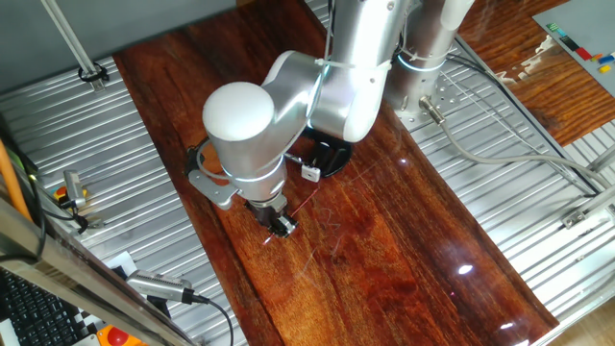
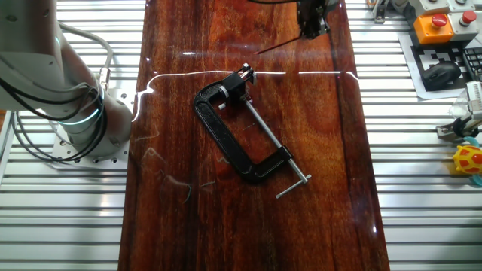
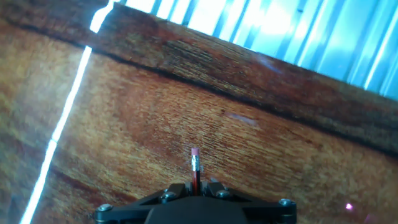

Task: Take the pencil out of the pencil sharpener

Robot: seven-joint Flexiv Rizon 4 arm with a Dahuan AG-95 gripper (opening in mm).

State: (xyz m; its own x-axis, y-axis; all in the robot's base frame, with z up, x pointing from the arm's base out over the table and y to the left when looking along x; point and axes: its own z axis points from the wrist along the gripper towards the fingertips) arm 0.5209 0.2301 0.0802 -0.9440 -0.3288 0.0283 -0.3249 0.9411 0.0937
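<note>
My gripper [image 3: 196, 185] is shut on the pencil [image 3: 196, 175], a thin red stick. In the hand view its pink eraser end and metal ferrule stick out past the fingers [image 3: 177, 186], over the wooden board. In the other fixed view the gripper [image 2: 311, 24] is at the board's far edge. The pencil [image 2: 277, 44] slants from it towards the pencil sharpener [image 2: 247, 73], a tiny white block at the black clamp's jaw. The pencil's free end seems to stop a little short of the sharpener. In one fixed view the gripper [image 1: 280, 224] is low over the board, near the sharpener [image 1: 310, 174].
A black C-clamp [image 2: 224, 139] with a silver screw rod [image 2: 267, 132] lies mid-board. The arm's base [image 2: 83, 124] stands to the left. Ribbed metal table [image 2: 422, 188] flanks the board [image 2: 188, 226]. An orange button box [image 2: 433, 22], a black mouse [image 2: 443, 74] and a yellow toy [image 2: 468, 159] lie at the right.
</note>
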